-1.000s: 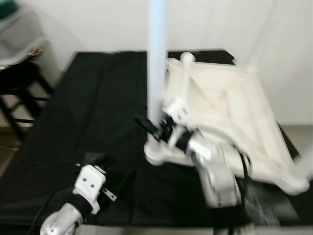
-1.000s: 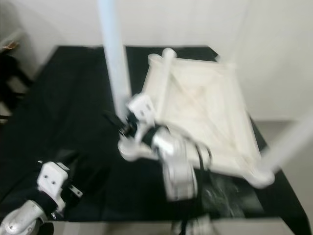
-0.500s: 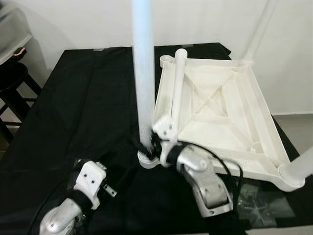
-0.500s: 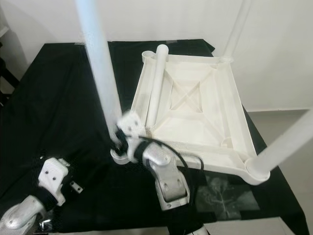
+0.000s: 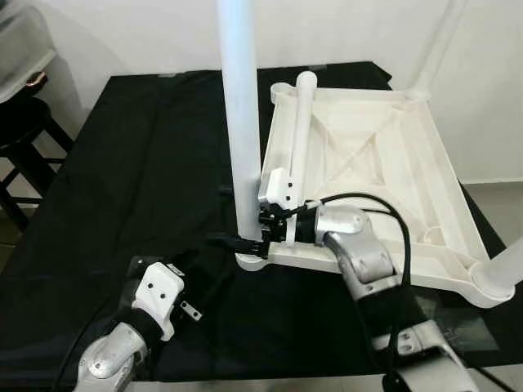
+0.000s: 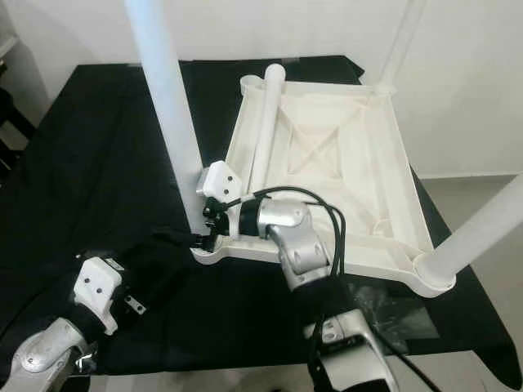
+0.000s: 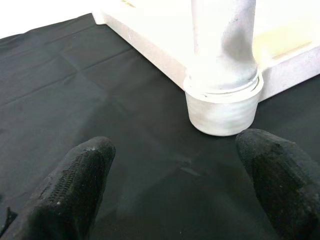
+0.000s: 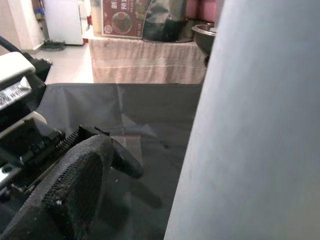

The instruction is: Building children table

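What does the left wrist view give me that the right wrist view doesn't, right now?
Left wrist view: the corner socket of the upturned white table top with the leg seated in it, seen between the left gripper's open fingers, which hold nothing. Right wrist view: one finger of the right gripper close beside the leg, and a room with a cloth-covered counter behind. Both: the white leg and the black cloth.

1. A poster [image 8: 124,19] with red ground stands in the far background of the right wrist view; it has white characters, but they are too small to read.
2. A white label [image 8: 14,91] has dark print, too blurred to read.
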You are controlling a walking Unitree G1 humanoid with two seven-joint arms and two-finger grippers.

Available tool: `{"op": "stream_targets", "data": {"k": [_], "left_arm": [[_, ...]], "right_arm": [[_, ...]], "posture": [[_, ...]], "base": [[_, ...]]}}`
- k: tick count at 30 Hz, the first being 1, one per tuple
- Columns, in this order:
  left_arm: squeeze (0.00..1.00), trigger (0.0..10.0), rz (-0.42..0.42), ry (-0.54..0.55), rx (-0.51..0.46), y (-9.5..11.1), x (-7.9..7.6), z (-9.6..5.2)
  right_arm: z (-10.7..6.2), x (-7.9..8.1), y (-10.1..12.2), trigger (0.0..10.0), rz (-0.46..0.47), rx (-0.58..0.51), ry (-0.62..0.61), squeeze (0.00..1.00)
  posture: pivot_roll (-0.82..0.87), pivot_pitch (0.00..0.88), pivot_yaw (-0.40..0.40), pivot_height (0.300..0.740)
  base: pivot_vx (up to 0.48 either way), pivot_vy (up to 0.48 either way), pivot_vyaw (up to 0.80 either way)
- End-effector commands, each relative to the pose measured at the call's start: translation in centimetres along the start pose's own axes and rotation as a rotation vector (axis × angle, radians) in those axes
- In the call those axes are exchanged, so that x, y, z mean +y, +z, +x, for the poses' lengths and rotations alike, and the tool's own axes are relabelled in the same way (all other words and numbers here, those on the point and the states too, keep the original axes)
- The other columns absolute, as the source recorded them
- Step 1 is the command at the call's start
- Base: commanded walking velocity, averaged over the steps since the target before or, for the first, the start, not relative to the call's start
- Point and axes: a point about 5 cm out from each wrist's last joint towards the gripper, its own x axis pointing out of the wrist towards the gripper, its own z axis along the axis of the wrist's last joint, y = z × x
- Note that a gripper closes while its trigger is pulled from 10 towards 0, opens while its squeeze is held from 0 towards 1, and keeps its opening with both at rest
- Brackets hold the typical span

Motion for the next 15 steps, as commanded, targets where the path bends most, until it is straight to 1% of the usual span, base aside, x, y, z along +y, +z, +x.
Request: {"op": "stream_targets", "data": {"k": [1,3,4,5,6,7,9,11,15], "left_arm": [[0.00,10.0,-0.014,0.005,0.015,-0.4,-0.2,-0.3],[0.00,10.0,-0.013,0.006,0.015,-0.4,-0.1,-0.3],[0.00,10.0,-0.013,0.006,0.016,-0.4,-0.2,-0.3],[0.00,10.0,-0.013,0.006,0.016,-0.4,-0.2,-0.3],[0.00,10.0,-0.013,0.006,0.016,-0.4,-0.2,-0.3],[0.00,10.0,-0.012,0.007,0.016,-0.4,-0.1,-0.3],[0.00,10.0,-0.012,0.007,0.017,-0.4,-0.1,-0.3],[0.00,10.0,-0.011,0.009,0.016,-0.4,-0.1,-0.3],[0.00,10.0,-0.011,0.009,0.016,-0.4,-0.1,-0.3]], "right_arm": [[0.5,-0.4,0.0,10.0,0.012,0.001,0.059,0.00],[0.7,-0.9,0.3,10.0,0.032,-0.012,0.093,0.00],[0.7,-1.1,0.4,2.7,0.040,-0.017,0.106,0.00],[0.7,-1.1,0.4,2.7,0.040,-0.017,0.106,0.00],[0.6,-1.2,0.4,1.0,0.047,-0.023,0.116,0.00],[0.5,-1.3,0.4,0.0,0.050,-0.025,0.124,0.00],[0.5,-1.3,0.4,0.0,0.052,-0.027,0.129,0.00],[0.0,-1.4,0.0,0.0,0.050,-0.020,0.147,0.00],[-0.6,-1.4,-0.4,0.0,0.052,-0.019,0.136,0.00]], "posture": [[0.03,0.203,0.009,0.740],[0.04,0.204,0.011,0.740],[0.04,0.205,0.010,0.740],[0.04,0.205,0.010,0.740],[0.04,0.205,0.010,0.740],[0.04,0.205,0.010,0.740],[0.04,0.205,0.010,0.740],[0.03,0.209,0.010,0.740],[0.03,0.209,0.011,0.740]], "base": [[0.000,0.000,0.00],[0.000,0.000,0.00],[0.000,0.000,0.00],[0.000,0.000,0.00],[0.000,0.000,0.00],[0.000,0.000,0.00],[0.000,0.000,0.00],[0.000,0.000,0.00],[0.000,0.000,0.00]]}}
